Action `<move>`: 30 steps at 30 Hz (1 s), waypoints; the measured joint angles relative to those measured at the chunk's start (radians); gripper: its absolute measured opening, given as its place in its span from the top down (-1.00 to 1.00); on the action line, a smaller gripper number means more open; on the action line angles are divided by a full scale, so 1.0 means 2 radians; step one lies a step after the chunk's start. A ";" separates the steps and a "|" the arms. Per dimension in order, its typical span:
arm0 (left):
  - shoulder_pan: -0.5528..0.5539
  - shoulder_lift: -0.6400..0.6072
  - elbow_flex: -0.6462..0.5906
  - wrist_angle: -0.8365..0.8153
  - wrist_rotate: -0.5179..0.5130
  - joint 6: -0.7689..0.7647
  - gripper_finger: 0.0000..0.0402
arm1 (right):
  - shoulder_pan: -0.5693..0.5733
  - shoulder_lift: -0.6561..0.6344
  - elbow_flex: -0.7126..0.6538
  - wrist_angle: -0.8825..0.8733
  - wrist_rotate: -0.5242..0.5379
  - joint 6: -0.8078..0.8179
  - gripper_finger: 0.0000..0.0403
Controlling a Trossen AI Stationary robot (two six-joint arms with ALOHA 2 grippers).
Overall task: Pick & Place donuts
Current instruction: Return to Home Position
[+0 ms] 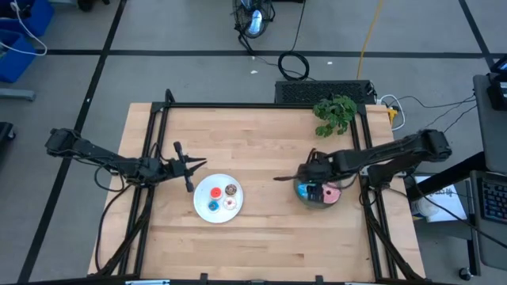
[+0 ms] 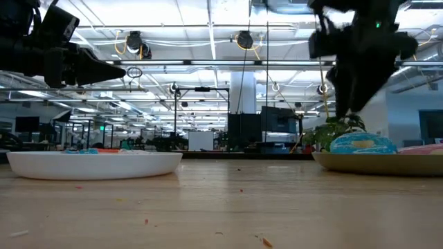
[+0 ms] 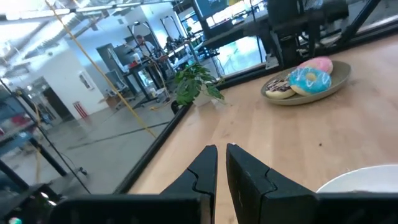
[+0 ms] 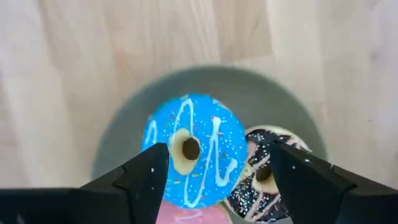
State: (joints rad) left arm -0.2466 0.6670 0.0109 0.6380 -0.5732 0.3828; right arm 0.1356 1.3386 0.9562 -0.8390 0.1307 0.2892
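Note:
Four tiny donuts, red (image 1: pixel 214 191), brown (image 1: pixel 230 190), blue (image 1: pixel 213 207) and pale pink (image 1: pixel 230 203), lie on the white plate (image 1: pixel 200 199). The larger blue donut (image 4: pixel 193 149), the brown sprinkled one (image 4: pixel 261 177) and the pink one (image 4: pixel 183 216) lie together on the grey plate (image 4: pixel 124 124). My right gripper (image 4: pixel 219 152) hangs open above that plate, pointing down, with one finger on either side of the blue donut and clear of it. My left gripper (image 3: pixel 222 149) is shut and hovers just left of the white plate, pointing right.
A small green potted plant (image 1: pixel 335 112) stands at the table's far right, behind the grey plate. Black frame rails (image 1: pixel 150 158) run along the left and right sides. Bare wood lies between the two plates and toward the near edge.

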 joint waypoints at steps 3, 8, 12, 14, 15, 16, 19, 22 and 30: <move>0.000 0.000 0.000 -0.007 -0.002 0.034 0.79 | 0.007 -0.052 -0.001 0.024 0.000 -0.011 -0.23; 0.000 0.000 0.000 -0.015 -0.002 0.040 0.79 | 0.034 -0.162 -0.020 0.133 0.032 -0.052 0.11; 0.000 0.000 0.000 0.022 -0.002 0.055 0.79 | 0.048 -0.247 -0.082 0.234 0.039 -0.072 0.56; 0.000 0.000 0.000 0.041 -0.002 0.062 0.79 | 0.048 -0.281 -0.115 0.271 0.037 -0.070 0.83; 0.000 -0.001 0.000 0.048 -0.003 0.064 0.79 | 0.048 -0.296 -0.130 0.282 0.037 -0.072 0.91; 0.000 -0.001 0.000 0.052 -0.002 0.064 0.79 | 0.048 -0.311 -0.143 0.291 0.035 -0.077 0.94; 0.000 -0.001 0.000 0.060 0.016 0.057 0.85 | 0.048 -0.360 -0.185 0.327 0.002 -0.103 0.92; 0.000 0.000 0.000 0.067 0.073 0.057 0.97 | 0.048 -0.404 -0.233 0.381 -0.001 -0.114 0.98; 0.000 -0.001 0.000 0.078 0.134 0.040 0.98 | 0.044 -0.507 -0.346 0.468 0.000 -0.125 1.00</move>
State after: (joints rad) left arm -0.2462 0.6659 0.0109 0.7933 -0.3046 0.4618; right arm 0.2232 0.3249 0.2644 0.0962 0.1299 0.0395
